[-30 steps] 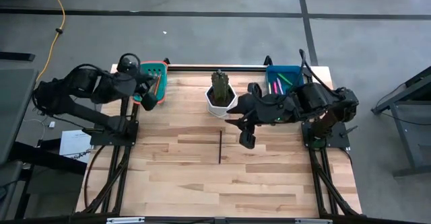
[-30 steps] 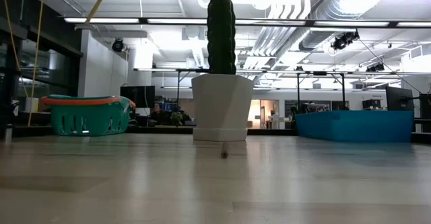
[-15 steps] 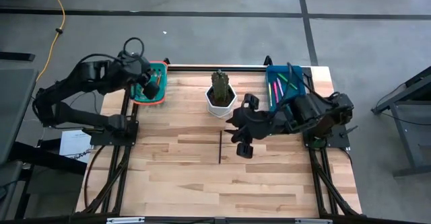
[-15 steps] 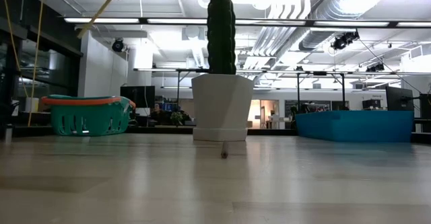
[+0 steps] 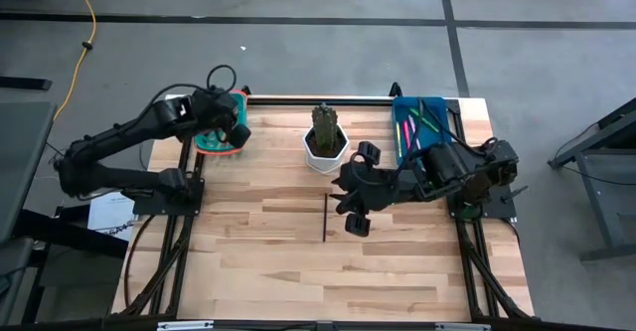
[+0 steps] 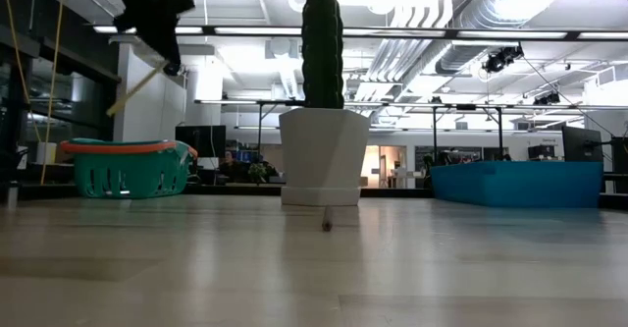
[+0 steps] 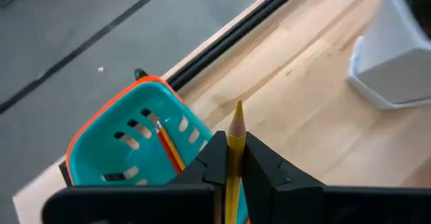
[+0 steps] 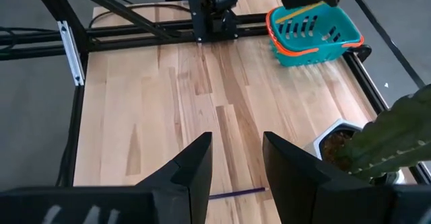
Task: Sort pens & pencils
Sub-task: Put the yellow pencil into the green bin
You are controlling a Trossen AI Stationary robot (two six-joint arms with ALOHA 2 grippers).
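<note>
From above, my left gripper (image 5: 235, 130) hangs over the teal basket (image 5: 211, 144) at the far left corner of the table (image 5: 298, 261). My right gripper (image 5: 358, 187) is near the middle of the table, just beside a dark pencil (image 5: 325, 218) that lies flat on the wood. The cactus pot (image 5: 325, 144) stands at the far edge, between the two grippers. The pens (image 5: 409, 127), pink and green, lie in the blue bin (image 5: 437, 107) at the far right corner.

From table height, my left gripper (image 6: 152, 3) is high above the basket (image 6: 123, 170), and a yellow pencil (image 6: 137, 75) hangs slanted from it. The end of the dark pencil (image 6: 326, 225) shows in front of the pot (image 6: 322, 160).

From my left wrist, my fingers (image 7: 214, 158) are clenched on the yellow pencil (image 7: 235, 150), its tip pointing away from me. Orange and yellow pencils (image 7: 170, 146) already lie inside the basket (image 7: 101, 143).

From my right wrist, my fingers (image 8: 195, 160) are spread apart and grasp nothing; the dark pencil (image 8: 236, 192) lies on the wood between them.
</note>
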